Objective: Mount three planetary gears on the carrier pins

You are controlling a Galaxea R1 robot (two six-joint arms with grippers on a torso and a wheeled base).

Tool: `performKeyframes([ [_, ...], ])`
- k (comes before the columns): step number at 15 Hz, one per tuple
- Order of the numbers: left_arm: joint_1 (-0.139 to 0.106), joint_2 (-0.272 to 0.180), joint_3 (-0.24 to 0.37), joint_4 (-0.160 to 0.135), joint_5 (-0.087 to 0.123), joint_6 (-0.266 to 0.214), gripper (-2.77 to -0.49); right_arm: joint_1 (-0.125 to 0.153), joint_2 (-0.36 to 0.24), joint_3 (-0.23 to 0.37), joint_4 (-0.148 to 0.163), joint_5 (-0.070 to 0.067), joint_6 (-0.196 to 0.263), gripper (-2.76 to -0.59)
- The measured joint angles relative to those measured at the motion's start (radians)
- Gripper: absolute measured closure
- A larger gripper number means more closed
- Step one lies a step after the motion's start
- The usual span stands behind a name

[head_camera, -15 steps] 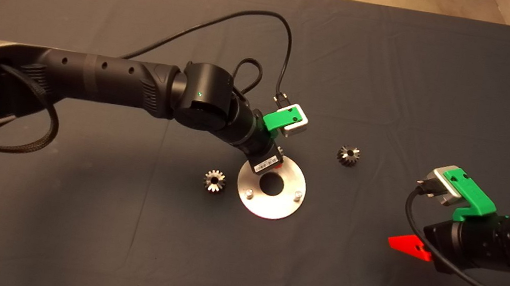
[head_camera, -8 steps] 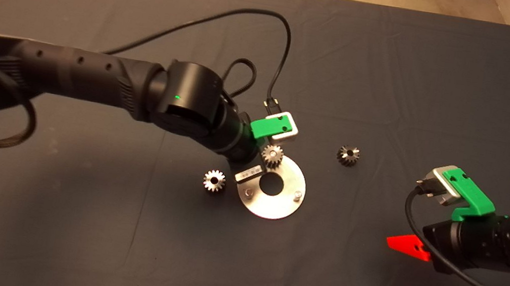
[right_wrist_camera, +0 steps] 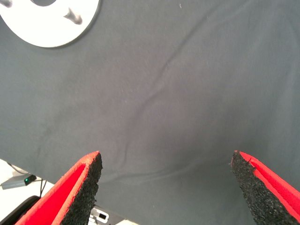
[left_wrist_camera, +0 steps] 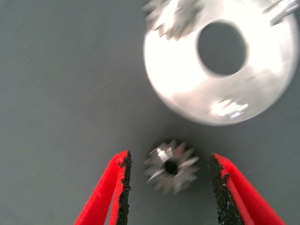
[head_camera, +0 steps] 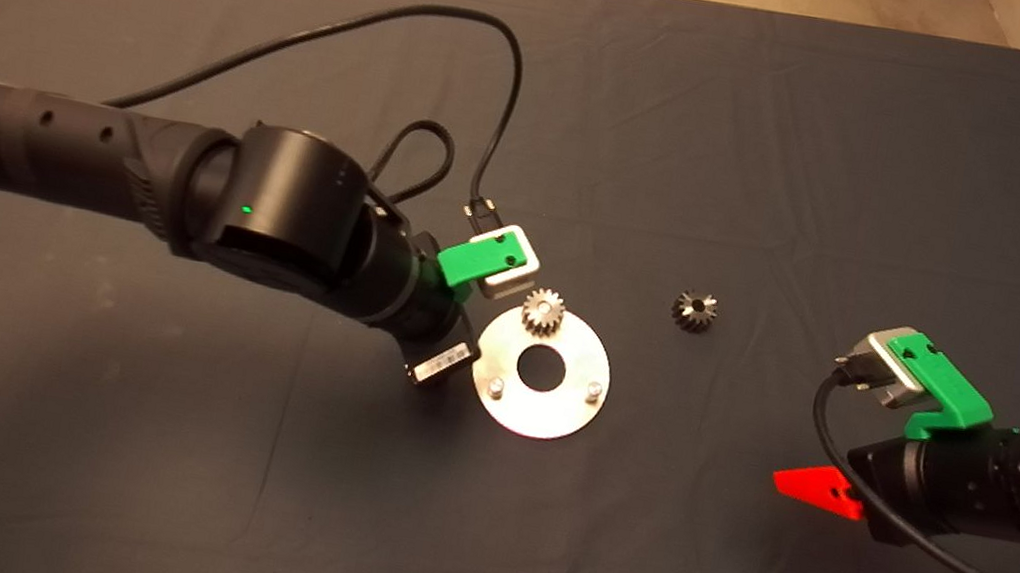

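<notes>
I see my left pincer (left_wrist_camera: 169,187) part open above a loose planetary gear (left_wrist_camera: 171,167) left of the carrier plate (head_camera: 536,410). One gear (head_camera: 543,313) sits on the far pin; another (head_camera: 695,310) lies right. My right pincer (right_wrist_camera: 166,187) waits open, far right.

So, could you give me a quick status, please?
Left gripper part open, hovering above second gear. One gear on carrier plate. Right gripper open, parked. Nothing obstructing.
</notes>
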Motion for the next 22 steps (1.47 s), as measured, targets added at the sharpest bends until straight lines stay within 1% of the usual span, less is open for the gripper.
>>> performKeyframes([
  [1,0.000,-0.013,0.001,0.000,0.009,-0.006,-1.05,0.009,0.003,0.000,0.000,0.001,0.000,-2.05],
  [2,0.001,-0.022,0.011,0.003,0.014,-0.015,-1.05,0.020,0.005,-0.001,0.000,0.005,0.000,-2.05],
  [3,0.000,-0.029,0.033,0.005,0.014,-0.039,-1.05,0.019,0.004,-0.001,0.000,0.010,0.000,-2.05],
  [4,0.001,-0.032,0.057,0.015,0.010,-0.056,-1.10,0.017,0.001,-0.001,0.000,0.015,0.000,-2.05],
  [5,0.001,-0.038,0.075,0.033,0.006,-0.064,-1.19,0.017,0.000,-0.001,0.000,0.014,0.000,-2.05],
  [6,0.000,-0.049,0.086,0.043,0.003,-0.067,-1.20,0.020,0.000,-0.001,0.000,0.015,0.000,-2.05],
  [7,0.001,-0.055,0.087,0.044,0.004,-0.067,-1.21,0.028,0.000,-0.001,0.002,0.016,0.000,-2.05],
  [8,0.001,-0.056,0.087,0.046,0.005,-0.068,-1.31,0.035,0.003,-0.001,0.003,0.016,0.000,-2.05],
  [9,0.001,-0.056,0.090,0.047,0.006,-0.071,-1.33,0.036,0.005,-0.001,0.003,0.019,0.000,-2.05],
  [10,0.001,-0.056,0.093,0.049,0.004,-0.072,-1.33,0.036,0.004,-0.001,0.004,0.020,0.000,-2.05],
  [13,0.001,-0.054,0.095,0.072,0.000,-0.074,-1.35,0.036,0.002,-0.001,0.005,0.018,0.000,-2.05],
  [14,0.002,-0.054,0.095,0.076,0.000,-0.074,-1.47,0.036,0.002,-0.001,0.005,0.019,0.000,-2.05],
  [16,0.008,-0.054,0.095,0.085,0.000,-0.074,-1.49,0.036,0.002,-0.001,0.005,0.019,0.000,-2.05],
  [18,0.029,-0.053,0.095,0.102,0.000,-0.074,-1.52,0.039,0.002,-0.001,0.006,0.018,0.000,-2.05],
  [19,0.036,-0.053,0.095,0.105,0.000,-0.074,-1.62,0.043,0.002,-0.001,0.006,0.018,0.000,-2.05],
  [21,0.039,-0.054,0.095,0.109,0.000,-0.073,-1.64,0.050,0.002,-0.001,0.007,0.019,0.000,-2.05],
  [22,0.047,-0.053,0.095,0.110,0.000,-0.071,-1.64,0.050,0.002,-0.001,0.007,0.019,0.000,-2.05],
])
